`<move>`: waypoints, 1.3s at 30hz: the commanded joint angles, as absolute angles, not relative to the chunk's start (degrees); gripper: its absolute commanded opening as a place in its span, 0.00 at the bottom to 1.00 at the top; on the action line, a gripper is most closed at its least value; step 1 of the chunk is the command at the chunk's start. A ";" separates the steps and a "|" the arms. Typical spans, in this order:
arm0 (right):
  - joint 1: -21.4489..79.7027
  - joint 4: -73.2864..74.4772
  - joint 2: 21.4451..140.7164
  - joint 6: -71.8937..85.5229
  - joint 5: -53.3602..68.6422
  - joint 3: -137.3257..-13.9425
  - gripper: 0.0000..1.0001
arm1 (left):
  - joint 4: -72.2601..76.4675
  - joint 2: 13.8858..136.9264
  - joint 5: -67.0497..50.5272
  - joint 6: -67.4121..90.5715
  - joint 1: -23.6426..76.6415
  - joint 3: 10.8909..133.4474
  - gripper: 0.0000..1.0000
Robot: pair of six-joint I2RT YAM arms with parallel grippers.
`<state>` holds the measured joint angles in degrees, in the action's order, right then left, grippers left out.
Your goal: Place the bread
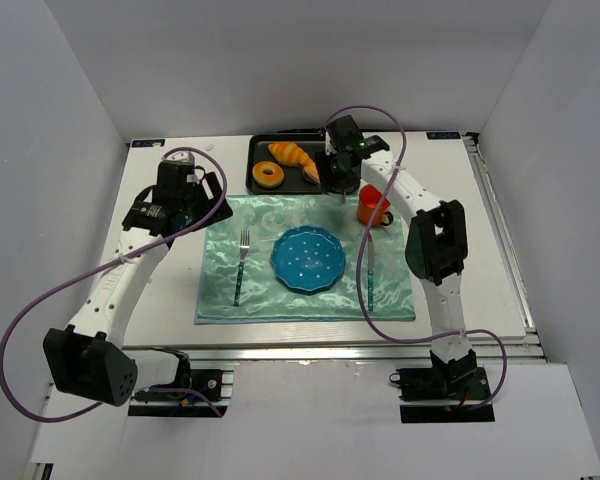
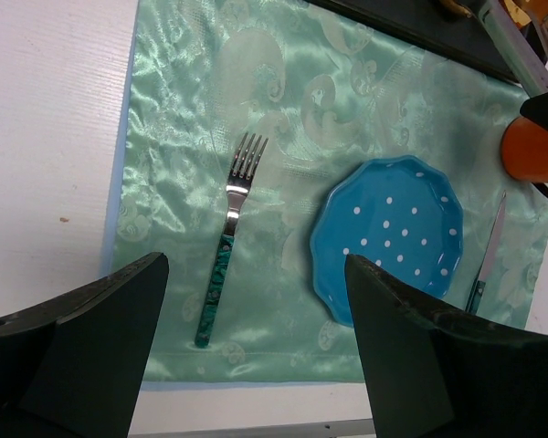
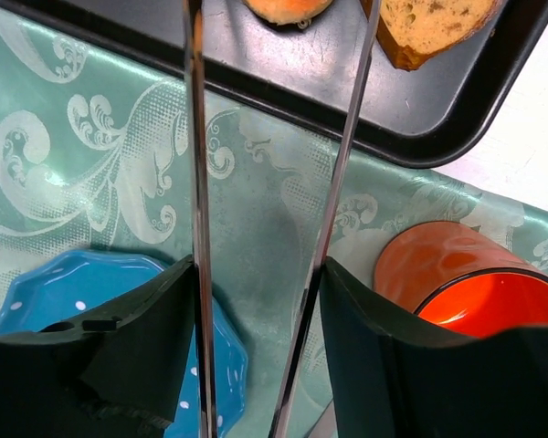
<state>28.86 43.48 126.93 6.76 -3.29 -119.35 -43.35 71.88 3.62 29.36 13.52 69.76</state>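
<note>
The bread, a small golden-brown bun (image 3: 288,7), lies on the black tray (image 3: 256,55). Only its near edge shows at the top of the right wrist view, between the two arms of the metal tongs (image 3: 198,182). In the top view the bun (image 1: 311,177) is a small brown lump beside my right gripper (image 1: 340,182). My right gripper (image 3: 258,269) is shut on the tongs, whose arms stand apart and reach over the tray's near rim. My left gripper (image 2: 256,365) is open and empty, above the far left of the green mat (image 2: 283,109). It shows in the top view (image 1: 200,210) by the mat's far left corner.
A croissant (image 1: 293,155) and a donut (image 1: 270,175) lie on the tray, and a seeded bread slice (image 3: 429,23) lies to the right of the bun. A blue dotted plate (image 1: 307,260) sits mid-mat, with a fork (image 1: 242,265) to its left, a knife (image 1: 371,280) to its right and an orange mug (image 1: 373,205) behind it.
</note>
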 commanded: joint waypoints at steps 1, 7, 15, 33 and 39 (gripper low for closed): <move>29.70 43.94 128.31 5.36 -4.04 -120.84 0.59 | -43.85 69.87 4.04 28.92 13.80 69.43 0.90; 30.67 44.91 127.62 4.92 -6.33 -120.50 0.39 | -44.30 69.96 4.48 28.83 13.80 69.70 0.90; 32.34 43.68 124.37 5.89 -10.45 -119.53 0.34 | -44.47 69.43 4.75 28.74 13.80 69.43 0.90; 34.80 46.49 113.75 9.14 -10.38 -121.03 0.21 | -44.21 66.89 5.27 28.13 13.71 68.55 0.90; 39.54 49.22 98.90 14.14 -7.91 -105.58 0.22 | -44.39 66.62 6.77 26.90 13.80 70.14 0.91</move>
